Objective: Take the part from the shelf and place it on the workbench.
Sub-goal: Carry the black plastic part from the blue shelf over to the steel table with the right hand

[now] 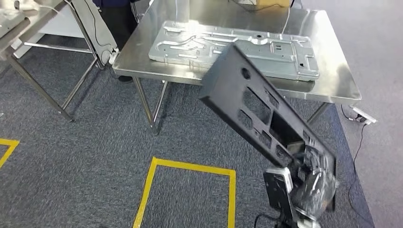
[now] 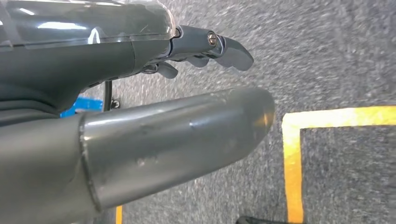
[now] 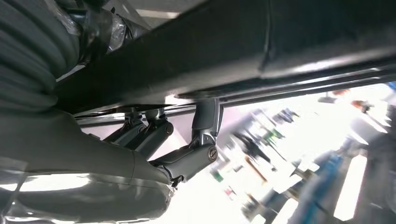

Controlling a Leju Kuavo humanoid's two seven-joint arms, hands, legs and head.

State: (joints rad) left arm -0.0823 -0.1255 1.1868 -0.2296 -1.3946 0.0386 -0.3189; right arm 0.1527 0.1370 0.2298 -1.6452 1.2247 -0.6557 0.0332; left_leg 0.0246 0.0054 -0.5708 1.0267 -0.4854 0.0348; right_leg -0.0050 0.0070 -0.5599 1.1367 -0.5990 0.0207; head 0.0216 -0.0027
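A long black plastic part (image 1: 259, 111) with several cut-outs hangs tilted in the air in the head view, its far end over the near edge of the steel workbench (image 1: 332, 76). My right hand (image 1: 311, 183) grips the part's near end at the lower right. In the right wrist view the part (image 3: 261, 42) is a dark bar with my right hand's fingers (image 3: 187, 156) hooked onto its edge. In the left wrist view my left hand (image 2: 205, 51) hangs over the grey carpet with its fingers apart and holds nothing.
A large grey metal panel (image 1: 233, 47) lies flat on the workbench and covers much of its top. A second metal frame with slanted legs (image 1: 43, 90) stands at the left. Yellow tape (image 1: 190, 167) marks a square on the carpet in front of me.
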